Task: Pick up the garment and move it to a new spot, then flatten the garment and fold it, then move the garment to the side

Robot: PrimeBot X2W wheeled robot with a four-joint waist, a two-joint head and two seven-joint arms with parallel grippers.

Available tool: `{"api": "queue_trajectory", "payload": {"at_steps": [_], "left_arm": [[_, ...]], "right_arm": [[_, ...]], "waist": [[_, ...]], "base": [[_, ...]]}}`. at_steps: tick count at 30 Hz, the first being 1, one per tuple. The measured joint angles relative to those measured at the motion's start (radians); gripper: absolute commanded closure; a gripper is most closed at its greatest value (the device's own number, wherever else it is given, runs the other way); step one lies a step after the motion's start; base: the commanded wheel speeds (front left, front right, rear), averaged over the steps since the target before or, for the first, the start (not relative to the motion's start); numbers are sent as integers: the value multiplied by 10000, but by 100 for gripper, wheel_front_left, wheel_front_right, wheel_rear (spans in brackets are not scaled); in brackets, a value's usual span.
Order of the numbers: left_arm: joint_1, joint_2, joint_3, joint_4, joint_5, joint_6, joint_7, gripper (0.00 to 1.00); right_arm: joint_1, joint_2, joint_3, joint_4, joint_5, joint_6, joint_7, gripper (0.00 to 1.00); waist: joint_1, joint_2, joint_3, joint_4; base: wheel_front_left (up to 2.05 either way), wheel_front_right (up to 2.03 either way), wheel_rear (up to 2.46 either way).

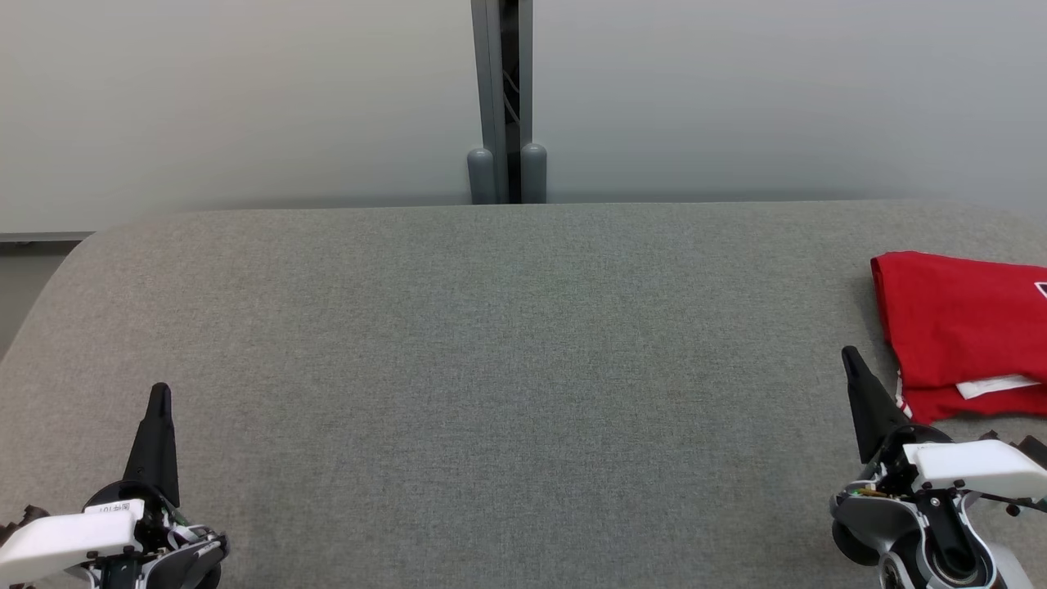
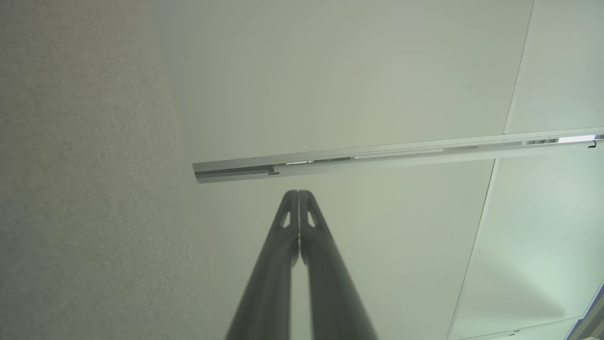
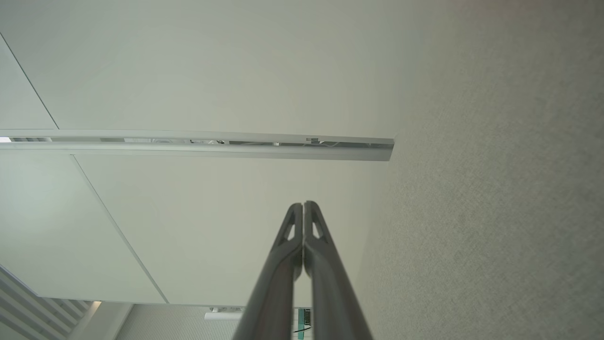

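Grey bench [image 1: 491,368] spans most of the head view, its left corner rounded. Pale wall [image 1: 245,98] behind it, with a grey post [image 1: 507,98] in the gap; the inside of the gap is too dark to read. Red garment [image 1: 957,327] lies folded at the bench's far right, its right part cut off by the frame, with a print at that edge I can't make out. My right fingers [image 1: 851,356] are pressed together and empty, just beside its near-left corner; can't tell if they touch. My left fingers [image 1: 159,391] are closed too, holding nothing, well apart at lower left. White label [image 1: 998,384] on the garment, text unreadable.
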Motion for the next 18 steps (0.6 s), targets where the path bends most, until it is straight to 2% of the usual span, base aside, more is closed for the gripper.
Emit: {"api": "queue_trajectory", "payload": {"at_steps": [18], "left_arm": [[-2, -15, 23, 0, 10, 0, 40, 100]], "right_arm": [[-1, 0, 0, -6, 0, 2, 2, 100]], "waist": [[0, 0, 0, 0]], "base": [[0, 0, 0]]}}
